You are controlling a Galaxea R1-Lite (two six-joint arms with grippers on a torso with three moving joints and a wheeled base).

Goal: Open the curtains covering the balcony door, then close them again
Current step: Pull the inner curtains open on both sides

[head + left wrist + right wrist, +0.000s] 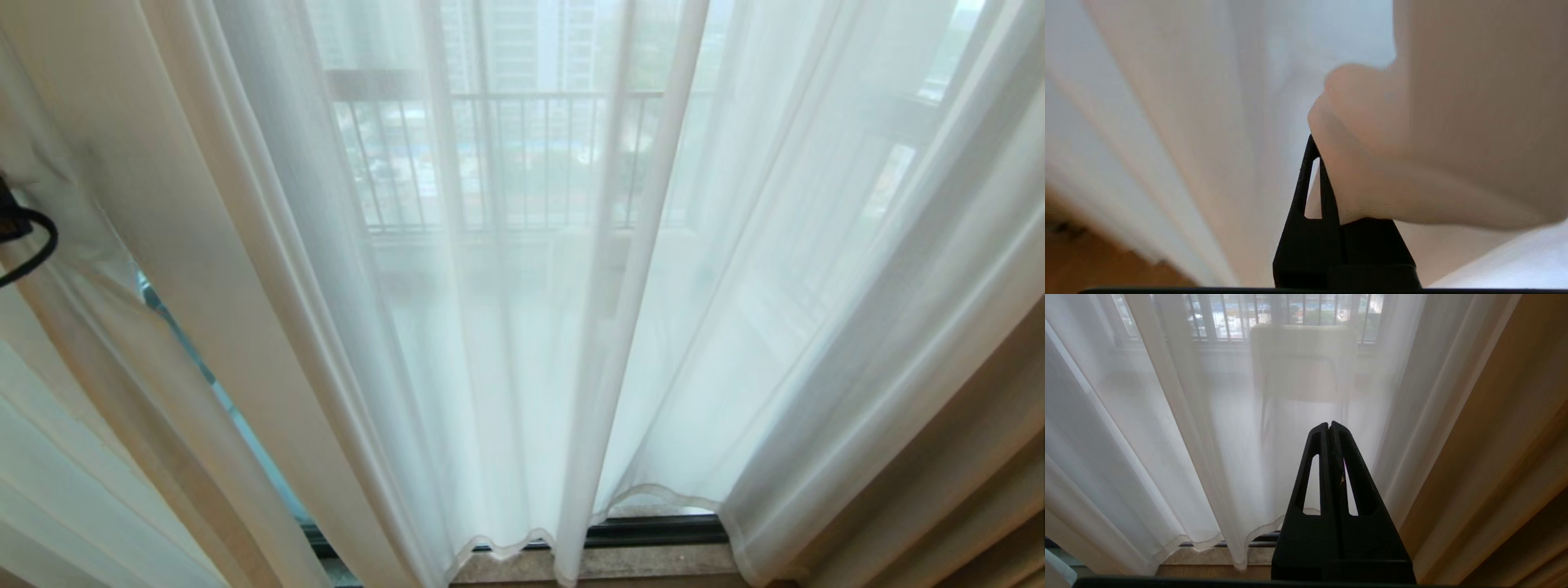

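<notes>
Curtains (506, 327) hung drawn across balcony door (653, 531). Left hand (1316, 151) at 9 o'clock, pinched tight, fabric draped over it. Right hand (1329, 426) pinched tight, empty, facing curtains.

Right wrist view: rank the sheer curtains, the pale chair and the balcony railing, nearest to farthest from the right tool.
1. Sheer curtains, hanging just ahead of the shut right tool.
2. Pale chair, behind the fabric.
3. Balcony railing, farthest, beyond the chair.

Soft daylight fills the scene. Outside, a dark barred balcony railing (522, 155) stands before pale high-rise buildings (522, 41) and greenery. A heavy taupe drape (963, 457) hangs at the right. A stone sill (653, 563) runs along the floor, and a pale chair (1302, 363) shows on the balcony.
</notes>
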